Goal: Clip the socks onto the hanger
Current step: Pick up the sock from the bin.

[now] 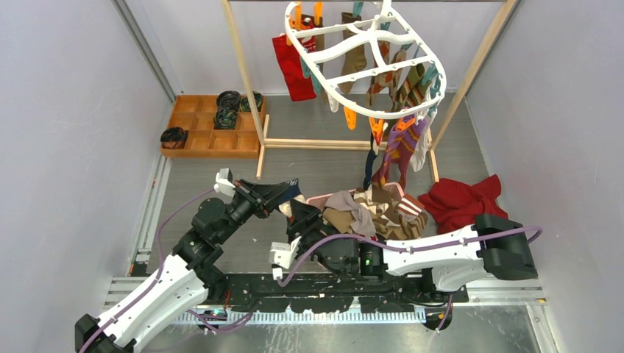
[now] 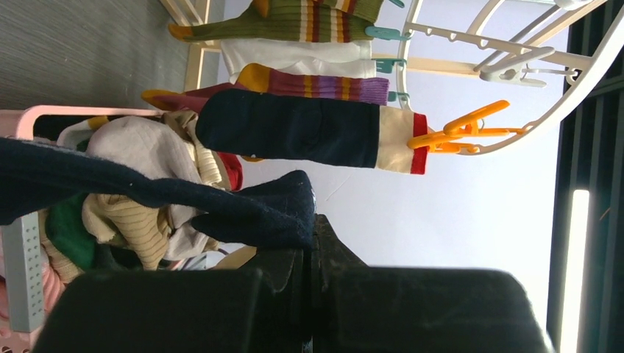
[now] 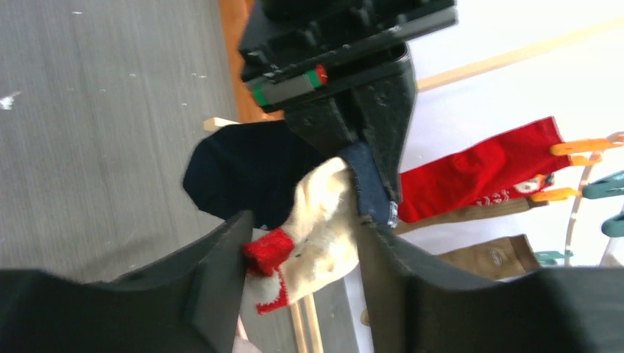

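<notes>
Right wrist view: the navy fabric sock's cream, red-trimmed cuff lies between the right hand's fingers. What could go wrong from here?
The right hand brackets only the bunched cream cuff of the navy fabric sock; closing may catch a loose fold and slip.
The left hand, shut on the same sock, sits close; the two could collide or tug against each other.

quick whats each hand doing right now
left hand: closed, holding the navy sock
right hand: around that sock's cream cuff, cannot tell if it grips

Left gripper (image 2: 313, 234) jaws clamped; right gripper (image 3: 305, 228) jaws apart, facing it.
</notes>
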Controlling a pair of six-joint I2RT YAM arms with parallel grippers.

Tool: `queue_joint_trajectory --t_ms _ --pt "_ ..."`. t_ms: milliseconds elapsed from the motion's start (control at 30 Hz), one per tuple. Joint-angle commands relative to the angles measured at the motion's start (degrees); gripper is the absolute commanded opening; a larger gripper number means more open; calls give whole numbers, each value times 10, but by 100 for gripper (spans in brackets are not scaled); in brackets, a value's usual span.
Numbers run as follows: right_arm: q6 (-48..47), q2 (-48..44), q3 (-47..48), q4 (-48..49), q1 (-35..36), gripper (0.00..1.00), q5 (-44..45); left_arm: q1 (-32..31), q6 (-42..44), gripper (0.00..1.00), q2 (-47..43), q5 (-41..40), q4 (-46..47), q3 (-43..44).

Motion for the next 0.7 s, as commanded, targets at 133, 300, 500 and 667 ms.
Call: queue_joint_trajectory --t_ms 133,300,500,667 --pt "-13 -27 3 72 -18 16 32 5 -11 0 -10 -9 20 -6" --pt "58 -70 32 -30 -42 2 -5 14 5 12 5 -20 20 -3" --pt "180 -69 146 -233 -115 1 -46 72 138 45 -16 -21 -69 18" --pt "260 17 269 -398 -155 1 -26 83 329 59 -88 -80 -230 56"
